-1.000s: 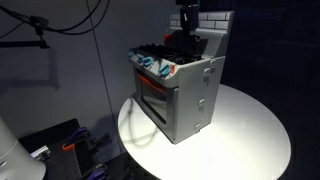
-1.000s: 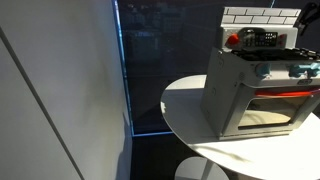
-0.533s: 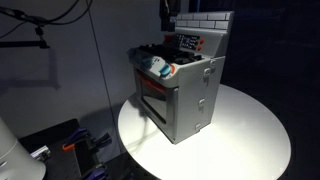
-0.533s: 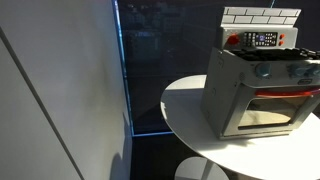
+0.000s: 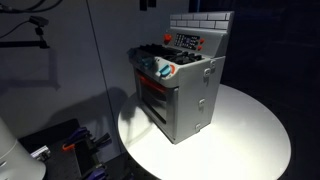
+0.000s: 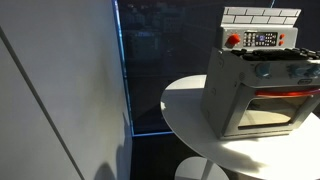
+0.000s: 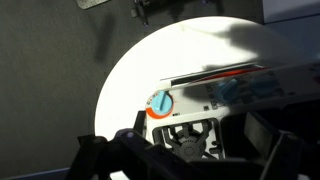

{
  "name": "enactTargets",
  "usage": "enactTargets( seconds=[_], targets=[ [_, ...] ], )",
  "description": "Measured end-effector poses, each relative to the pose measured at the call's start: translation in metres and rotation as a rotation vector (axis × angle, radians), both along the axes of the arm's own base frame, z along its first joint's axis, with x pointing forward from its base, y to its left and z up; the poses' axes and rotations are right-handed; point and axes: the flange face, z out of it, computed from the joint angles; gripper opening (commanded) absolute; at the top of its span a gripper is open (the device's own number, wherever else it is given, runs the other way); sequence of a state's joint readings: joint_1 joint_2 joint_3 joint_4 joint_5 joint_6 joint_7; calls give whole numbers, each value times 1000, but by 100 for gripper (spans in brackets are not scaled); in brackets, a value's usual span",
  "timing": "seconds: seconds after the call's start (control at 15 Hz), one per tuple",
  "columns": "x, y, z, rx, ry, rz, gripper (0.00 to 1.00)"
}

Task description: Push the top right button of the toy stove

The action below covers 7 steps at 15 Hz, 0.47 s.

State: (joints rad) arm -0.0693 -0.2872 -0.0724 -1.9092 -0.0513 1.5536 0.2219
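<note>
Dim room with dark panes on some sides, and a round white table catching most of the light. On it stands the toy stove, a boxy grey oven set upright toward one side of the tabletop, with bare white surface on the side away from its door. Its windowed door faces the table's edge. Above the door I can see a row of knobs, blue and red-orange. A white brick-pattern back wall rises behind the dark top, and a control panel sits at its foot with a red button at one end.

In an exterior view from the other side, the panel faces the camera more squarely, the red button at its left end. An orange-red strip runs across the top of the door. A pale grey wall fills the left of that view, beside a tall dark pane with a blue edge.

Black cables hang in the upper left corner of an exterior view.

From the wrist view I look down on the stove's top. A blue knob ringed in orange is near the middle. The claw shows only as dark, blurred shapes along the lower edge, raised above the stove. Its fingers stand wide apart.
</note>
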Motion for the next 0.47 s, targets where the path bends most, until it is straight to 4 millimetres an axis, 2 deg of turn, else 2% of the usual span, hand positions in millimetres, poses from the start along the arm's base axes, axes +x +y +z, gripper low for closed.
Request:
enactTargets(
  seconds=[0.27,0.47],
  targets=[
    [-23,7,20,-2,-38,31,100],
    [-26,8,16,0,-31,47,100]
  ],
)
